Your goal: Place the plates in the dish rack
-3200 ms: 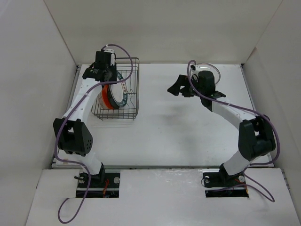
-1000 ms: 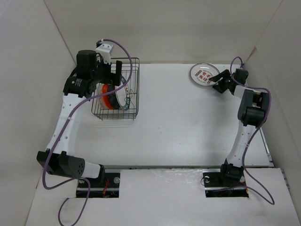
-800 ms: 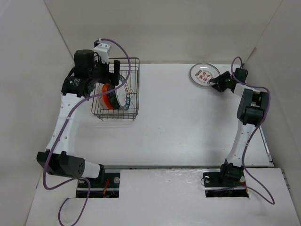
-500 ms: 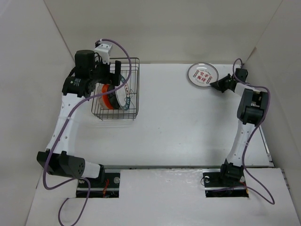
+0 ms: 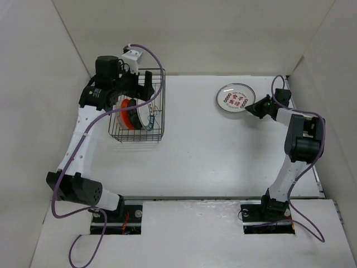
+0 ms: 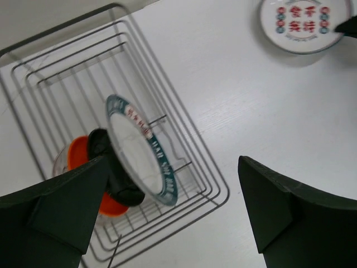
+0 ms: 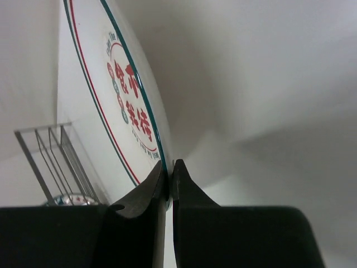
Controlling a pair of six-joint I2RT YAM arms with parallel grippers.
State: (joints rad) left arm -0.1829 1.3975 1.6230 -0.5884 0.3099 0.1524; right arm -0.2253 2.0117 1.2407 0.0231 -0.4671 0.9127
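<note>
The plate (image 5: 234,98) is round and glossy, white with red marks in rows and a thin green line at its rim (a red line runs just inside it). It is near the far right corner of the desk. The right gripper (image 5: 255,106) pinches its rim between narrow jaws. The left gripper (image 5: 142,85) hangs wide open over the dark wire rack (image 5: 159,120) at the far left corner, where other plates (image 6: 136,153) stand on edge.
</note>
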